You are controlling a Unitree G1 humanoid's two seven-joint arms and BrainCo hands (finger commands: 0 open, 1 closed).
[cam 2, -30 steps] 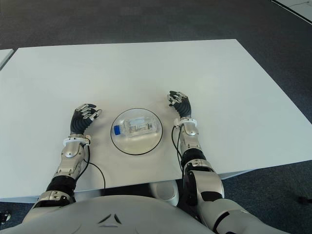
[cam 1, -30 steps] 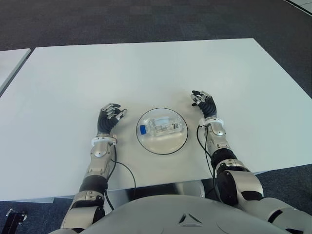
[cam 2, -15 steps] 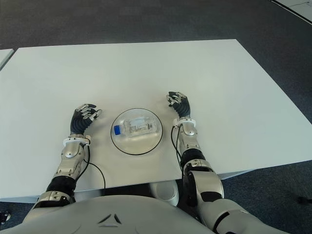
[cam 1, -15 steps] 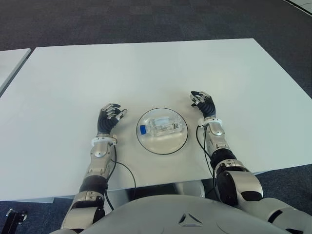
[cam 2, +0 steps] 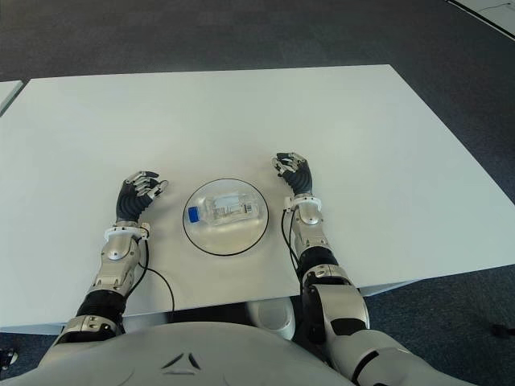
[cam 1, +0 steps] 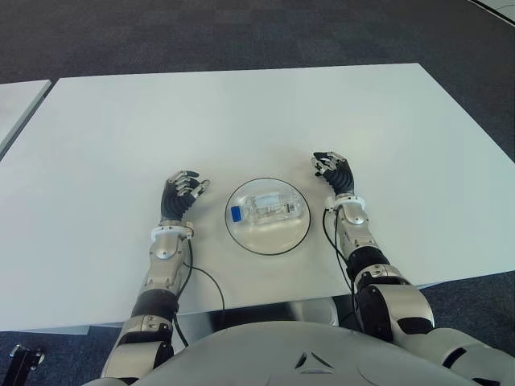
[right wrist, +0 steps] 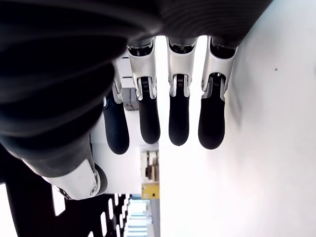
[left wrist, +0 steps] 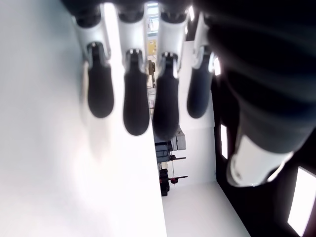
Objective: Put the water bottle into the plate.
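A clear water bottle (cam 1: 268,211) with a blue cap lies on its side inside a round clear plate (cam 1: 292,239) with a dark rim, near the front middle of the white table (cam 1: 241,121). My left hand (cam 1: 182,193) shows just left of the plate, fingers relaxed and holding nothing. To the right of the plate is my right hand (cam 1: 334,170), its fingers (right wrist: 178,123) loosely curled and empty. Neither hand touches the plate or the bottle.
A second white table edge (cam 1: 16,100) shows at the far left. Dark carpet (cam 1: 241,32) surrounds the table. Black cables (cam 1: 205,277) run along my forearms near the table's front edge.
My right hand has drifted slightly left, toward the plate. The bottle, plate and left hand have not moved.
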